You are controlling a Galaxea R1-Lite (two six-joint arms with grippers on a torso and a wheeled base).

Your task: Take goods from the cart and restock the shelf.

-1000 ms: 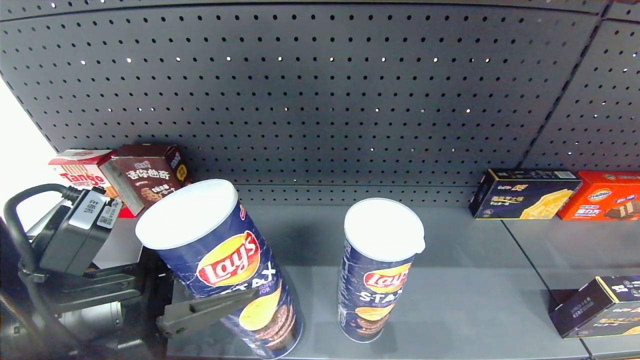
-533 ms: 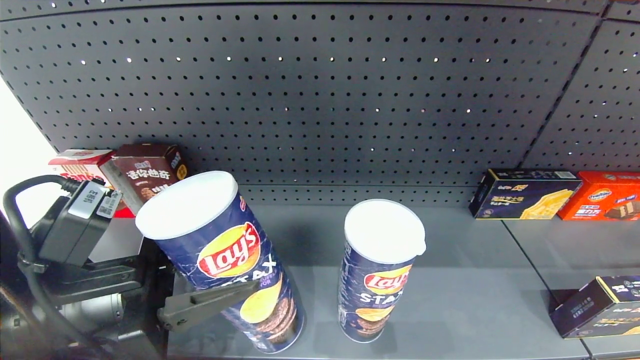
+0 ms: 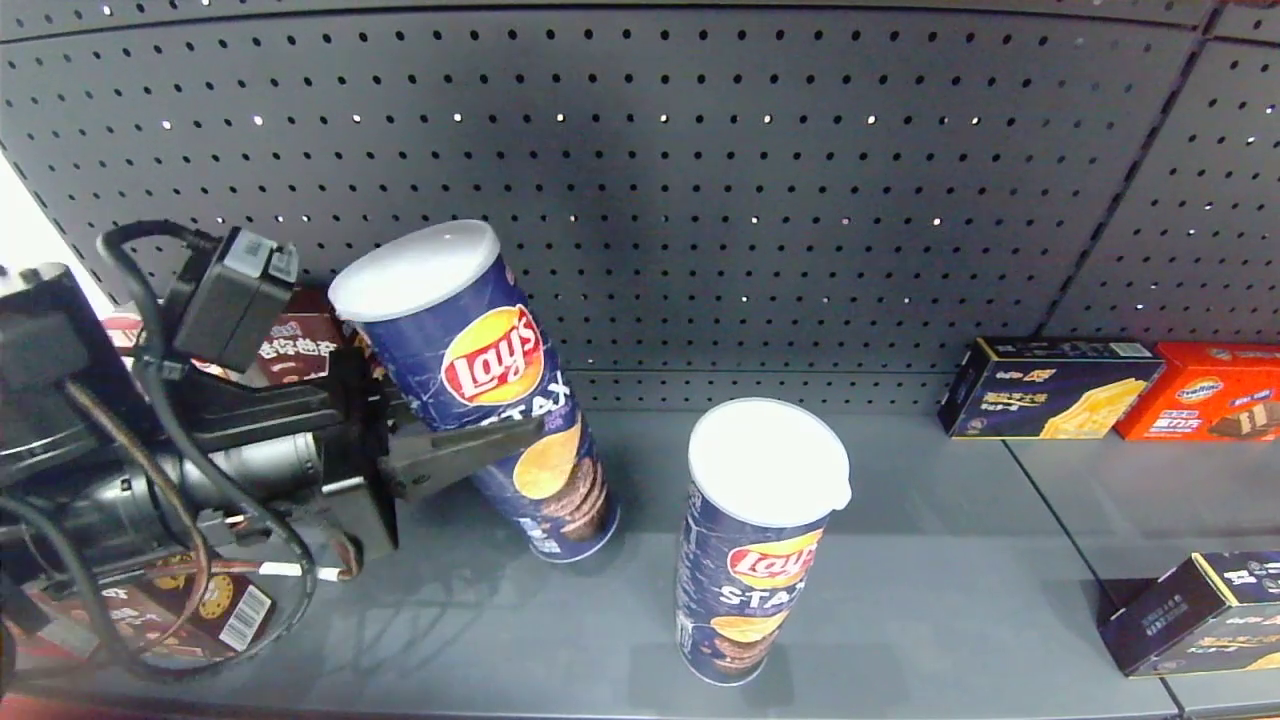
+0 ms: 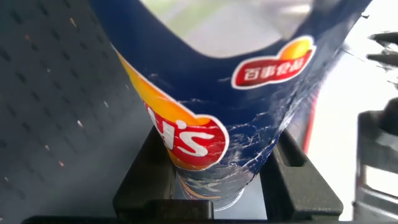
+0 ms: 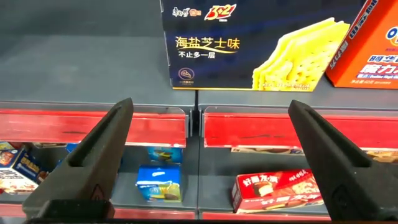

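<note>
Back wall: dark grey pegboard (image 3: 760,180), light pinpricks through some holes.
Furniture: grey shelf (image 3: 930,600); red price rails (image 5: 155,127) on lower tiers.
Light: bright white gap (image 3: 15,235) at left.

Matt painted metal: dark grey perforated back panel (image 3: 700,200), and the smooth grey shelf deck (image 3: 950,620). Glossy printed cardboard: tilted navy chip tube (image 3: 500,380), upright navy chip tube (image 3: 745,590), navy-and-yellow cracker box (image 3: 1050,390). Smooth white plastic lid (image 3: 768,460). The left claw (image 3: 515,425) has matt grey plastic fingers (image 3: 450,458).

Stock colours and patterns.
Tilted can (image 3: 480,390) and upright can (image 3: 755,540): navy, white lids, red-and-yellow emblems. Pegboard (image 3: 700,200): dark grey, dotted with holes. Navy box (image 3: 1045,388) with yellow panel; orange box (image 3: 1205,390); brown box (image 3: 300,345).
</note>
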